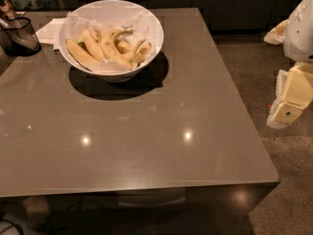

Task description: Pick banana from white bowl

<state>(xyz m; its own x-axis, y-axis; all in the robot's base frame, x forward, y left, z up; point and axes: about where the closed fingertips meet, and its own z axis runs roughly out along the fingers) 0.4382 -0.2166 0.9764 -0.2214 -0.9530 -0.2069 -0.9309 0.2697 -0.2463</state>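
Observation:
A large white bowl lined with crumpled white paper stands at the far left-centre of the grey table. Several yellow bananas lie in it, side by side, some with brown spots. My gripper, cream and white, hangs at the right edge of the view. It is off the table's right side, above the floor, far from the bowl and with nothing in it that I can see.
A dark mesh basket stands at the far left table edge. A white paper sheet lies between it and the bowl. Dark cabinets run along the back. Speckled floor lies to the right of the table.

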